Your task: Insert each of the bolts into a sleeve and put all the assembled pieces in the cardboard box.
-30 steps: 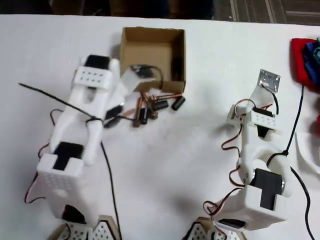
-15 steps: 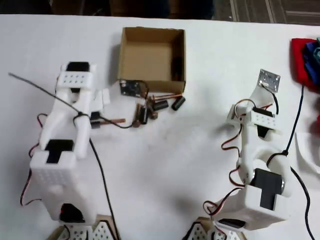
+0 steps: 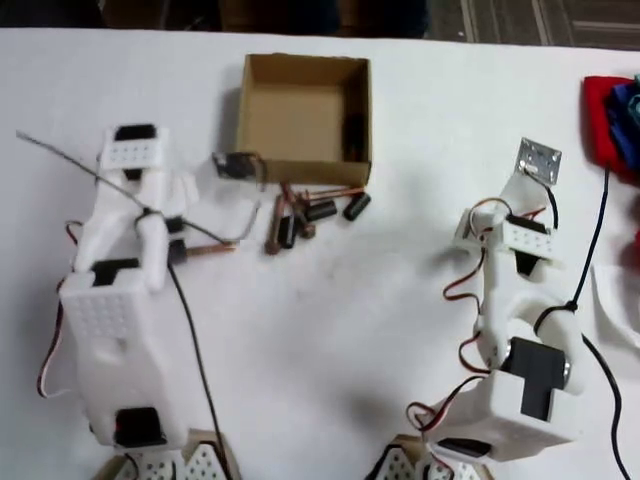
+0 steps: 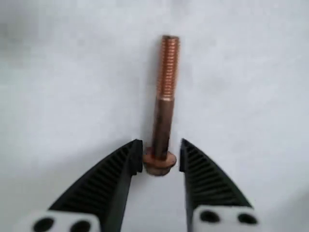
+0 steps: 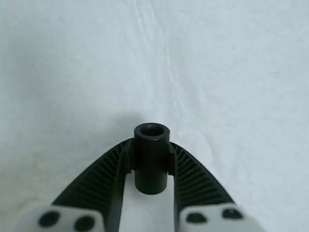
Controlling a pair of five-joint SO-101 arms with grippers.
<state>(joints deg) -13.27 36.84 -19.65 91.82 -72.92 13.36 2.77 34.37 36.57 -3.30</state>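
Note:
My left gripper (image 4: 161, 154) is slightly open around the head of a copper bolt (image 4: 166, 92), whose threaded shank points away from it on the white table. In the high view this bolt (image 3: 212, 249) sticks out of the left gripper (image 3: 182, 252), left of a pile of bolts and black sleeves (image 3: 310, 213). The open cardboard box (image 3: 305, 150) stands just behind the pile. My right gripper (image 5: 151, 145) is shut on a black sleeve (image 5: 151, 162), held upright with its bore showing. The right arm (image 3: 520, 240) stands at the right side of the table.
A red cloth (image 3: 608, 110) lies at the table's right edge. A black cable tie (image 3: 60, 160) sticks out left from the left arm. Bare white table (image 3: 340, 330) stretches between the two arms in front of the pile.
The left arm has drawn back to the left, away from the box and pile, with a copper bolt between its jaws. The right arm has kept still.

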